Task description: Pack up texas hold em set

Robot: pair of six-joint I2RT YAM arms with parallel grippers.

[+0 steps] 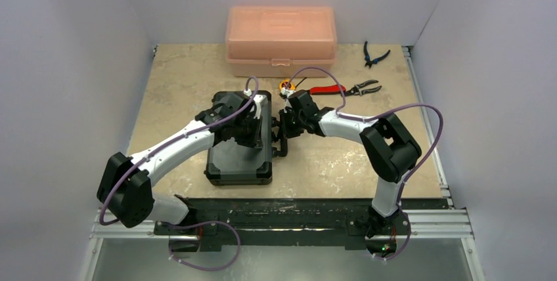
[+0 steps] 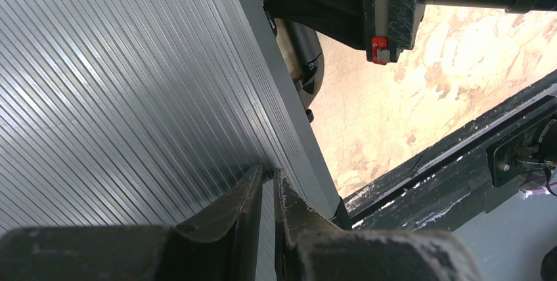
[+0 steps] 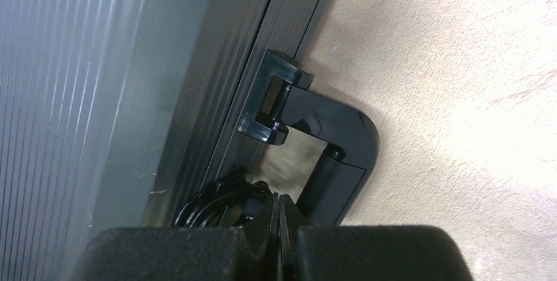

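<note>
The small black briefcase point(image 1: 240, 163) lies flat and closed on the table, its ribbed lid point(image 2: 118, 97) up. Chips, card decks, discs and dice are out of view. My left gripper point(image 1: 251, 130) is shut and empty, its tips point(image 2: 268, 172) resting on the lid near the right edge. My right gripper point(image 1: 282, 138) is shut and empty at the case's right side, its tips point(image 3: 276, 197) right by a black latch point(image 3: 217, 205) and beside the handle point(image 3: 341, 156), which lies flat on the table.
A translucent pink plastic box point(image 1: 281, 39) stands closed at the back. Red-handled pliers point(image 1: 345, 88) and a small orange-yellow item point(image 1: 285, 86) lie behind the right gripper. Blue cutters point(image 1: 374, 54) lie at the back right. A black rail point(image 1: 289, 218) runs along the near edge.
</note>
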